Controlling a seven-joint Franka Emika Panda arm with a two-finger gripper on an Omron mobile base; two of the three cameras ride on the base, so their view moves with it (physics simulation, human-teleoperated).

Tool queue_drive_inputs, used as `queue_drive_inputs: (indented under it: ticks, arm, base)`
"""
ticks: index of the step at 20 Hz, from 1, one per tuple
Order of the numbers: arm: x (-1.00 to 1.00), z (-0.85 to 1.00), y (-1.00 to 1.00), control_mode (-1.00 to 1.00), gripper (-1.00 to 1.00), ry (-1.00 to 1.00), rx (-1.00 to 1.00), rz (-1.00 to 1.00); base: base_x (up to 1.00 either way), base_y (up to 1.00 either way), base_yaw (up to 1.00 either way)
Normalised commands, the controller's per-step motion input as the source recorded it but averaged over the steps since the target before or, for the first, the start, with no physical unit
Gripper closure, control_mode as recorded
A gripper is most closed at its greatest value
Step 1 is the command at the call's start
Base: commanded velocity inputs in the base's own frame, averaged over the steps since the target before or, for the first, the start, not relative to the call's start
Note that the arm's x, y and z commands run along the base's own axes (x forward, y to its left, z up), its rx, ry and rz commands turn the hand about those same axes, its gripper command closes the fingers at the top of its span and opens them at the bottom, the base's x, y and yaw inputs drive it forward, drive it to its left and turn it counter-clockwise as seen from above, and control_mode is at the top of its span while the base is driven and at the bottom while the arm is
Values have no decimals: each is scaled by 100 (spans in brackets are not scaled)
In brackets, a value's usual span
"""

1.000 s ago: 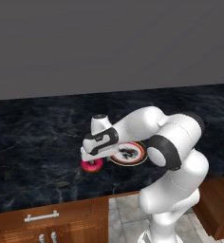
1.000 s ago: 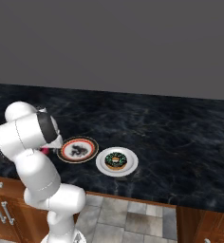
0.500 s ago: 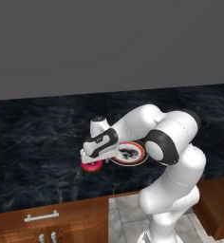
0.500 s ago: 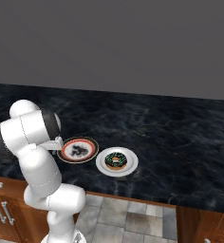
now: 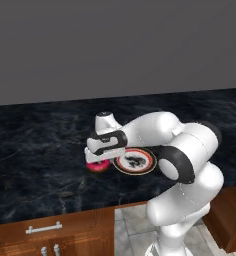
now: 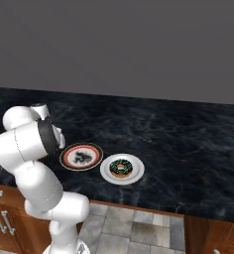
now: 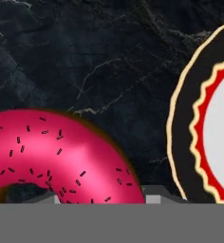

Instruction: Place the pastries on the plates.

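The pink-iced donut [image 5: 97, 166] is held just above the dark counter, just left of the patterned plate [image 5: 135, 161]. My gripper [image 5: 97, 160] hangs right over the donut, pointing down. In the hand view the pink donut [image 7: 61, 149] looms close. My gripper [image 7: 107, 199] is closed on the donut, its two tips showing either side of the ring's right limb. The patterned plate's dark rim [image 7: 182, 118] curves along the right. The chocolate sprinkled donut [image 6: 121, 167] sits on the plain white plate [image 6: 135, 174], to the right of the patterned plate [image 6: 81, 156].
The black marble counter [image 5: 35, 145] stretches left and back toward a grey wall. Wooden cabinet fronts with metal handles [image 5: 42, 229] run below the counter's front edge. My own arm [image 6: 32, 144] blocks the counter's left part in the right base view.
The arm's elbow and upper links have swung and turned while the hand stayed over the pink donut. The pink donut has been lifted; the other donut and the plates have not moved.
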Motion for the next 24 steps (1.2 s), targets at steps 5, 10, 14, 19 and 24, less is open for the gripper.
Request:
queue_drive_inputs:
  ticks: [5, 10, 14, 19, 24]
  arm:
    - [6, 58, -70, -100, 100, 0, -3, 0]
    - [5, 3, -94, -100, 100, 0, -4, -1]
    - [8, -6, -51, -100, 100, 0, -3, 0]
    - [17, -17, -20, -100, 100, 0, -1, 0]
    - [35, -25, -25, -100, 100, 0, 0, 0]
  base:
    - [0, 0, 0]
    - [0, 0, 0]
    - [0, 0, 0]
    - [0, 0, 0]
    - [0, 0, 0]
